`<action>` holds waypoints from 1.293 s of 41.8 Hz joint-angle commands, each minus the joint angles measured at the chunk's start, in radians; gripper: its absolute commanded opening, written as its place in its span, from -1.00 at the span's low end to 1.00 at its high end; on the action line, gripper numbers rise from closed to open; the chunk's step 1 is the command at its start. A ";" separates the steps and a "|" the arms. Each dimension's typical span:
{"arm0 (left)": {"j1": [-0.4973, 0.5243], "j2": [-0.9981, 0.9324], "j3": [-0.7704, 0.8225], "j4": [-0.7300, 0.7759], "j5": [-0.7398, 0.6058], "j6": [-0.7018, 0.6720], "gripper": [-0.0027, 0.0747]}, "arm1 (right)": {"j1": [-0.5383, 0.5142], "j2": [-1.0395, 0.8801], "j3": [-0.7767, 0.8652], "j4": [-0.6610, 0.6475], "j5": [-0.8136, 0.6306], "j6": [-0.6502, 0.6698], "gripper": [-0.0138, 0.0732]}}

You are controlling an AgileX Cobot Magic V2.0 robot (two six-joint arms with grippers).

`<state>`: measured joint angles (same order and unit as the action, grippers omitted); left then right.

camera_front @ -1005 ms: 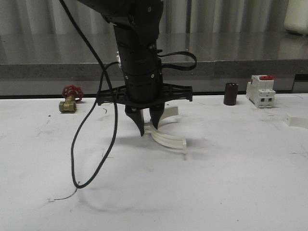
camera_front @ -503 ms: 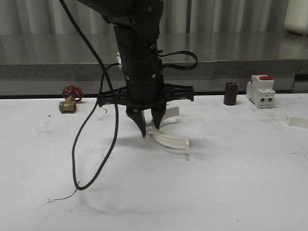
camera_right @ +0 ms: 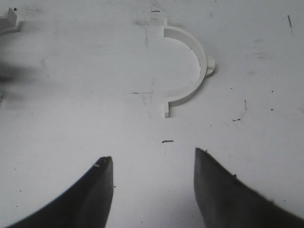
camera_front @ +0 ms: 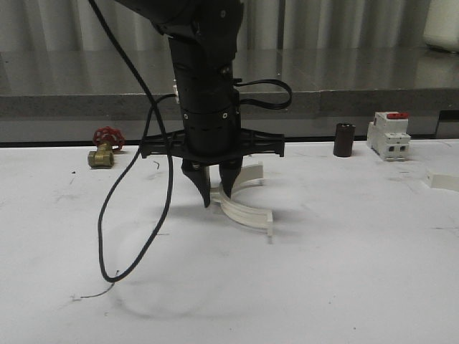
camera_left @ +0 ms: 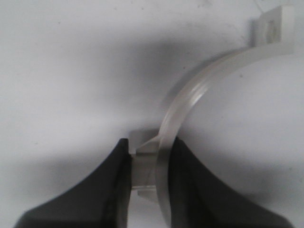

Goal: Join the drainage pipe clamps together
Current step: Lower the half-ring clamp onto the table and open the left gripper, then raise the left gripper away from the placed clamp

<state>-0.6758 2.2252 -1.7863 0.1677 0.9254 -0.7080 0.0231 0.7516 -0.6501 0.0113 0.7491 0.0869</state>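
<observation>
The left gripper [camera_front: 215, 192] hangs over the middle of the white table [camera_front: 344, 272], its fingers pointing straight down and pinched on the middle of a white half-ring clamp [camera_front: 244, 209]. From that held middle the clamp curves to the right and toward the near side, ending in a small flat tab; the front view does not settle whether the free end touches the table or sits just above it. In the left wrist view the two dark fingers [camera_left: 111, 185] press on the clamp [camera_left: 190, 104] at its middle block, and the arc sweeps away to a tab with a hole in it.

The other half of the clamp shows just behind and to the right of the gripper, partly hidden by it.

In the right wrist view the right gripper [camera_right: 151, 164] is spread wide and holds nothing, hovering over the table with a half-ring [camera_right: 192, 66] lying flat beyond its fingertips.

Far left on the table sits a brass valve [camera_front: 104, 149] with a red handwheel. Far right stand a dark cylinder [camera_front: 344, 140] and a white breaker [camera_front: 389, 136] with a red top, just beside each other.
</observation>
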 commanded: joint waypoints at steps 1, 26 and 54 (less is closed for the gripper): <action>-0.007 -0.063 -0.031 0.039 0.001 0.003 -0.60 | -0.006 0.001 -0.027 -0.004 -0.052 0.003 0.28; -0.017 -0.040 -0.031 0.063 -0.029 0.003 -0.56 | -0.006 0.001 -0.027 -0.004 -0.052 0.003 0.28; -0.012 -0.289 -0.031 0.002 -0.038 0.346 0.15 | -0.006 0.001 -0.027 -0.004 -0.052 0.003 0.28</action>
<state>-0.6803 2.0659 -1.7884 0.1785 0.9052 -0.4830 0.0231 0.7516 -0.6501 0.0113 0.7491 0.0869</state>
